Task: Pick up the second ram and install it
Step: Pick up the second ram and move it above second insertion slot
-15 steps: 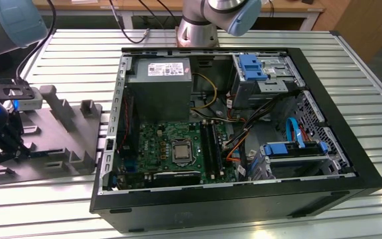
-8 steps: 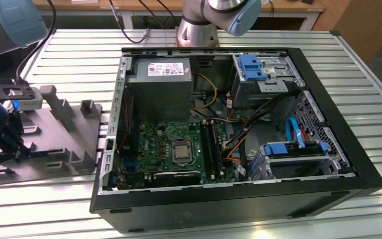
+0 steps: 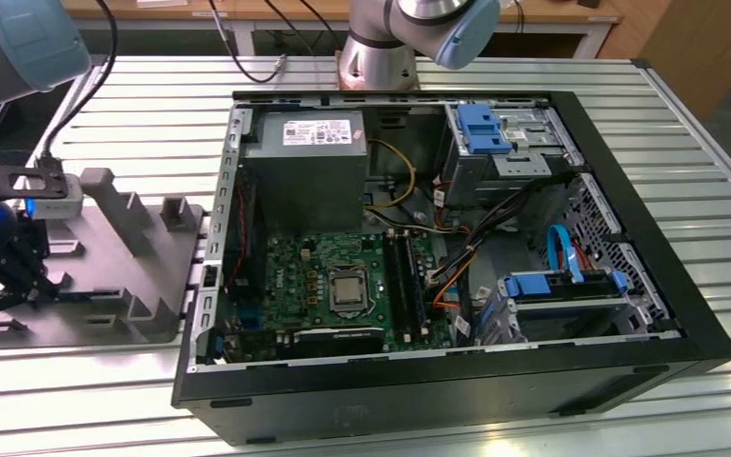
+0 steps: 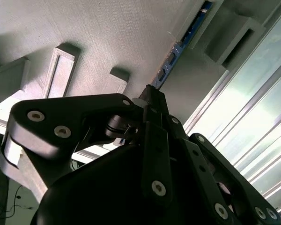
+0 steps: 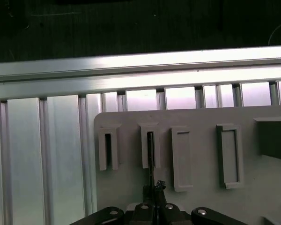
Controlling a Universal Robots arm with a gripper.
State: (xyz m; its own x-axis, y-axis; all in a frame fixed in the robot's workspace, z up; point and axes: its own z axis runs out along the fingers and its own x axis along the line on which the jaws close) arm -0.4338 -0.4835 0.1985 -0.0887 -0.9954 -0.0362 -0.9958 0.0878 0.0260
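- One ram stick [image 5: 150, 157] stands on edge in a narrow slot of the grey tray [image 5: 203, 187]. The slot is second from the tray's corner, in the row along its edge.
- The stick's long axis runs straight out from the jaws, in line with them.
- As far as I can judge, the jaws are drawn together on its near end, pinching the flat faces.
- The tray sits on the tabletop [image 3: 149, 124] by the edge at the exterior view's left, just beside the open computer case [image 3: 467, 390].
- Room is open above the tray, but the case wall rises between the tray and the memory sockets [image 3: 404, 276].
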